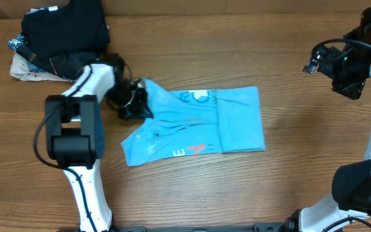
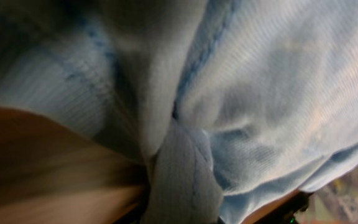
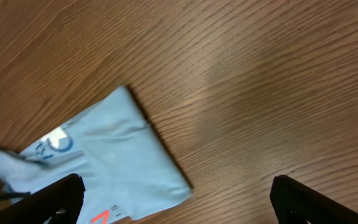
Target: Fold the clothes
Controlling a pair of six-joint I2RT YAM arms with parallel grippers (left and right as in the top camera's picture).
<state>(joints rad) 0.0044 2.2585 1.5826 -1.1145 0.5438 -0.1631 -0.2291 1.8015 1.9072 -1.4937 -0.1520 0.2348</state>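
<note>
The light blue T-shirt (image 1: 198, 122) lies partly folded at the middle of the table (image 1: 288, 180), red and white lettering (image 1: 195, 150) near its 6 o'clock edge and a white print (image 1: 198, 96) near 12 o'clock. The left tool (image 1: 134, 102) is pinched tight on a bunch of the cloth at the shirt's 10 o'clock corner; its wrist view is filled with gathered blue knit. The step in hand looks like drawing that end over toward 3 o'clock. To do it well, the lift should be low and slow, so the soft cotton drapes rather than drags the lower layer, and the corner should land square on the far edge before letting go. The right tool (image 3: 178, 202) hangs spread wide and empty above bare wood, well apart at the table's 2 o'clock; it could pin the 3 o'clock end. The surface is smooth wood-grain, likely slippery under thin cloth. A pile of dark garments (image 1: 63, 29) sits at the table's 10 o'clock, near the left arm. Little of the room shows beyond the table.
</note>
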